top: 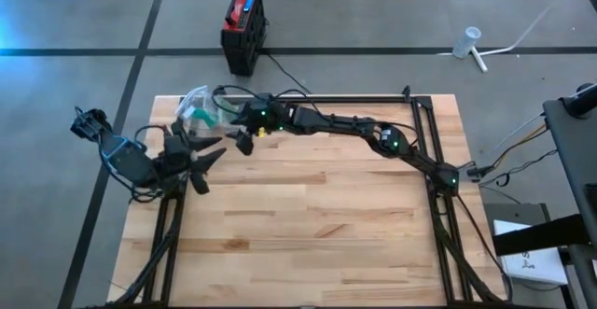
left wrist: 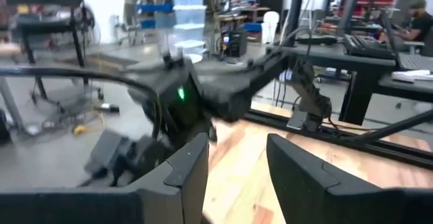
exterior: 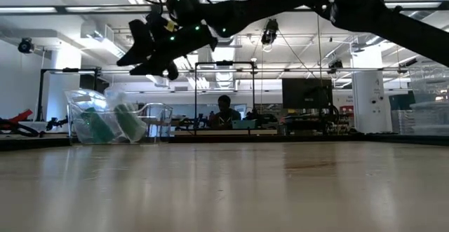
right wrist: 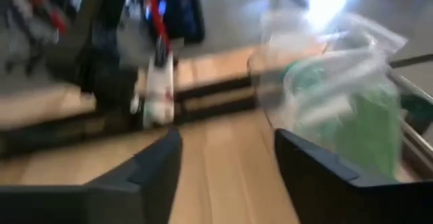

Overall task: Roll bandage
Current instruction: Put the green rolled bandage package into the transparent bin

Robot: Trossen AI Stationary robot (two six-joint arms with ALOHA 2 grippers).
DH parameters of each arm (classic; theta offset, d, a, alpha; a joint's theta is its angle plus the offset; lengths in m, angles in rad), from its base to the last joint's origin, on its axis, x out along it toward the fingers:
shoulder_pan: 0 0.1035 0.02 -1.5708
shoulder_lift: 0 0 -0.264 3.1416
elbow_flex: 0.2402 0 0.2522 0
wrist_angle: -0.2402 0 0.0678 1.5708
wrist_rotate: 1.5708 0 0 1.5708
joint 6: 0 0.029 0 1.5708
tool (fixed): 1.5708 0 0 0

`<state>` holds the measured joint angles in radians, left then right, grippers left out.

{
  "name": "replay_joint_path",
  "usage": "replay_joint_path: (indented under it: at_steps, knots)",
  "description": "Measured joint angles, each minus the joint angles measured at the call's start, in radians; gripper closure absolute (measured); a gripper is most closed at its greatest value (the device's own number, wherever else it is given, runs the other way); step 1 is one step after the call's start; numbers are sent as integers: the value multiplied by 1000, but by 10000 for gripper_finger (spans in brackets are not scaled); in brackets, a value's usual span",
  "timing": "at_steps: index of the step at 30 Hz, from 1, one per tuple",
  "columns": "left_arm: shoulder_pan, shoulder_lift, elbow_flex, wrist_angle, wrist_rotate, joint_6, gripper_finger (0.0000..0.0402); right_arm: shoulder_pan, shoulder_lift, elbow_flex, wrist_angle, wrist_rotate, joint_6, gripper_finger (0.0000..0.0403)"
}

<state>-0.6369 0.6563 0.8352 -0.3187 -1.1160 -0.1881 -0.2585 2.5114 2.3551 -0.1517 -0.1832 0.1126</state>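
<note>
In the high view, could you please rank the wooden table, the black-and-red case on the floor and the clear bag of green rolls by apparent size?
1. wooden table
2. black-and-red case
3. clear bag of green rolls, partly hidden by the arms, so this last ranking is unsure.

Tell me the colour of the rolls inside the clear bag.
Green rolls, clearest in the right wrist view.

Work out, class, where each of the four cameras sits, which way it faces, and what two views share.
High: overhead, straight down on the table and both arms.
Low: table height, level across; right arm overhead.
Left wrist: past its open fingers to the right arm.
Right wrist: past its open fingers to the bag.
Shared: high and low also show the bag.
</note>
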Motion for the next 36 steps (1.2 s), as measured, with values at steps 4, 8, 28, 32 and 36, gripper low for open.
replay_joint_path:
  at_steps: [4, 8, 28, 32, 36]
  knots:
    - [0, 38, 0, -94, -2, -215, 254, -3, -95, 0, -239, -23, -174, 131]
    - [23, 55, 0, -308, -2, -511, 254, 7, -249, 0, -515, 77, -369, 107]
    - [1133, 276, 4, -503, 845, -237, 370, 127, -778, -6, -947, 272, -332, 195]
    - [1344, 408, 17, -429, 986, -115, 394, 167, -816, -7, -1063, 277, -259, 207]
    - [1415, 551, 50, -445, 1006, -53, 399, 204, -838, -6, -1146, 311, -183, 215]
